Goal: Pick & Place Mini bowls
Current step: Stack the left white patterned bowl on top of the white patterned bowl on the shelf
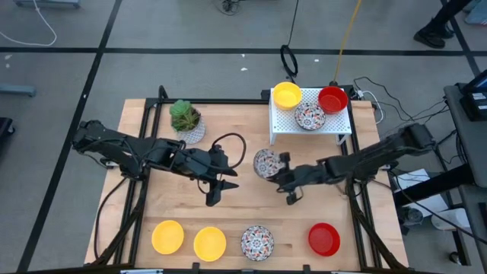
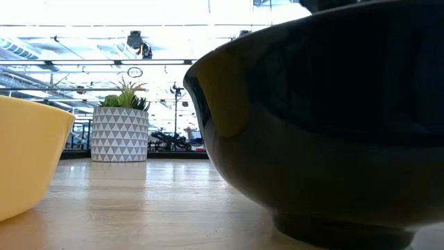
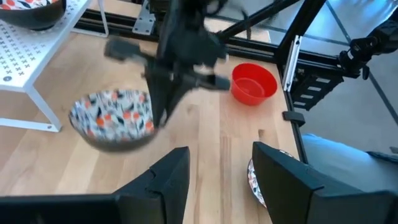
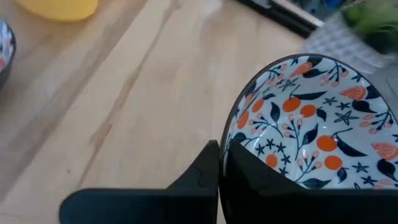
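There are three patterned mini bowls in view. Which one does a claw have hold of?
The patterned bowl at the table's middle: the right claw is shut on its rim. The other two sit free, one on the white rack, one in the front row.

Right gripper (image 1: 287, 180) mid-table, jaws clamped; left gripper (image 1: 215, 192) alongside, jaws apart.

Low view: a dark bowl (image 2: 326, 118) fills the frame, cut off; yellow bowl (image 2: 28, 156) cropped at the edge.
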{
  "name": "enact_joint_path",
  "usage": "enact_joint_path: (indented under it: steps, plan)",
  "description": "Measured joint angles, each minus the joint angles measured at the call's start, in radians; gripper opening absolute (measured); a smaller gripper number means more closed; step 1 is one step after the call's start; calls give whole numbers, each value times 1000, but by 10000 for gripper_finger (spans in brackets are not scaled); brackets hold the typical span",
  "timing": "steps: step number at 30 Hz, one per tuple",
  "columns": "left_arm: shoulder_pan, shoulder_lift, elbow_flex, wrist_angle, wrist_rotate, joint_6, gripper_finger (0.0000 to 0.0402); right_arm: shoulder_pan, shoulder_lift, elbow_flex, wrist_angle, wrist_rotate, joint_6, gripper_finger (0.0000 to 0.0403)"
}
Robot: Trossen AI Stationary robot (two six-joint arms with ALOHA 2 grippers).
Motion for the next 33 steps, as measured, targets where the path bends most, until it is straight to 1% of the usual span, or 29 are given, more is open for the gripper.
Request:
enact_joint_path:
  steps: [2,4,6,9,13,18,23,28,33]
  plan:
    - [2,0,0,2,0,0,179,-13,-70,4,-62,4,29,3]
    - [2,0,0,6,-2,0,179,-33,-126,32,-167,17,68,2]
    - [2,0,0,15,-17,0,179,-49,-167,78,-291,80,102,2]
    - [3,0,0,19,-34,0,179,-75,-207,162,-445,166,108,2]
    - [3,0,0,19,-38,0,179,-130,-228,275,-599,214,126,1]
    - [3,1,0,4,-38,0,179,-214,-237,388,-725,214,170,1]
    - [3,1,0,-13,-38,15,180,-303,-237,457,-868,214,239,1]
    - [3,1,0,-27,-38,24,179,-385,-236,464,-1010,213,314,1]
    - [3,1,0,-27,-38,50,179,-434,-236,464,-1091,213,349,2]
